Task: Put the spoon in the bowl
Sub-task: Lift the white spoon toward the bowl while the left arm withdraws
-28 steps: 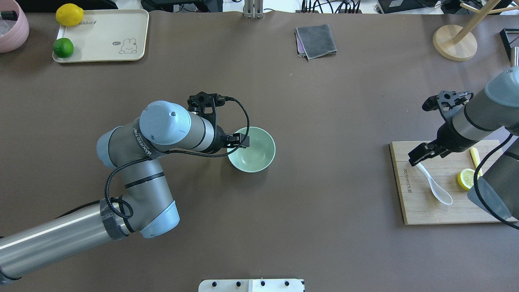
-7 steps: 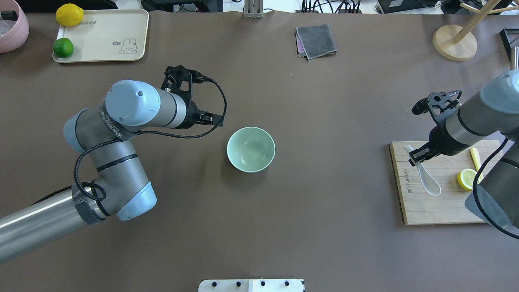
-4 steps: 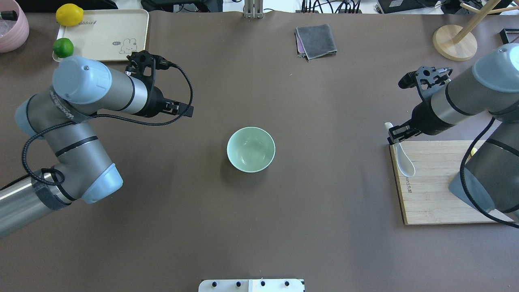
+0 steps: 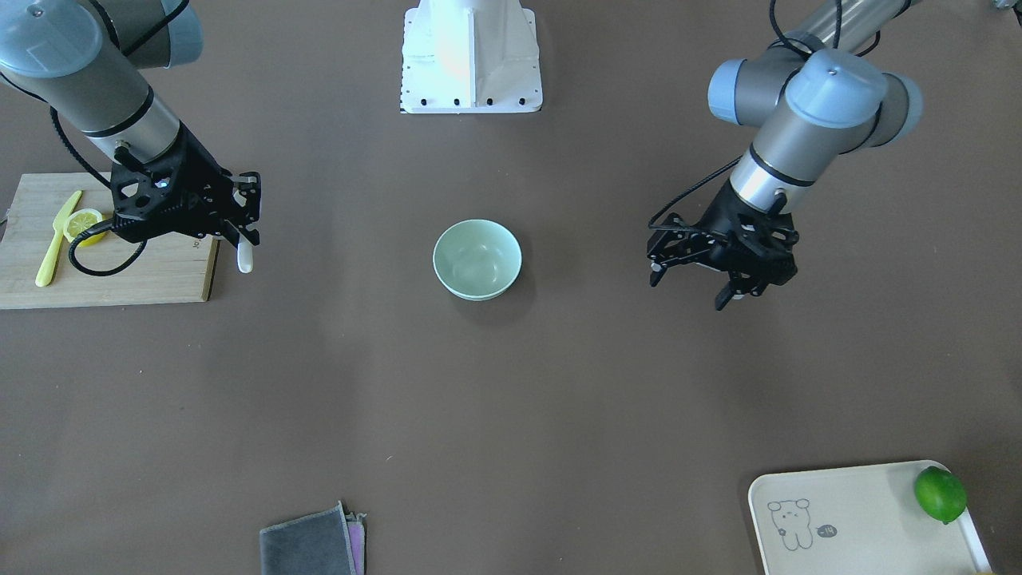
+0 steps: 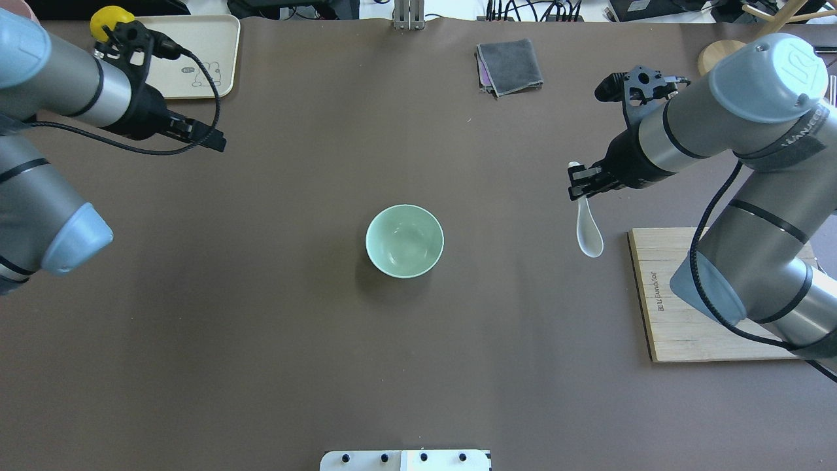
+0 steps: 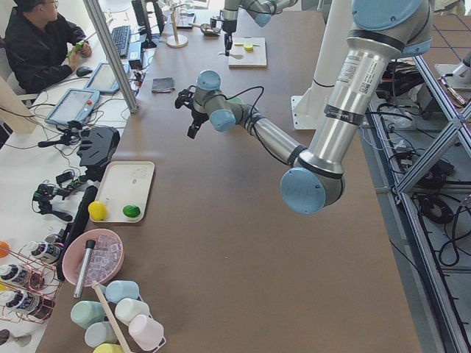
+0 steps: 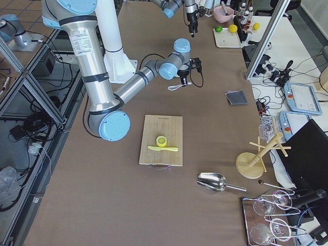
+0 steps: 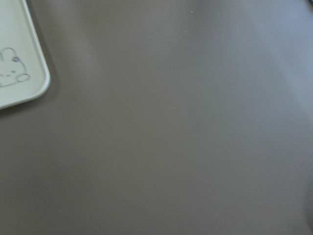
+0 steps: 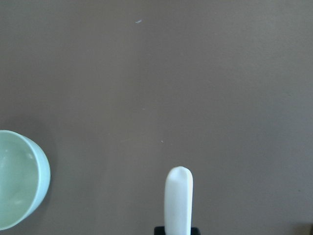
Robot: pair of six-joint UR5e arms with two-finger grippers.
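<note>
Brown tabletop (image 5: 418,366), green bowl (image 5: 404,241) in the middle. The right end effector (image 5: 579,186) pinches the spoon (image 5: 588,235) near its handle end, scoop dangling well short of the bowl; the left end effector (image 4: 688,291) hangs open, far off. Skimpy grip, I reckon: the spoon could swivel, slip out, or clip the rim.

I'm working a robotics lab: a white robot pedestal (image 4: 471,56) stands at a long brown table (image 4: 511,415), with aluminium framing (image 6: 434,147) on its near side. On the far side an operator (image 6: 33,44) sits at a desk with teach pendants (image 6: 73,108) and cables (image 5: 523,10).
</note>
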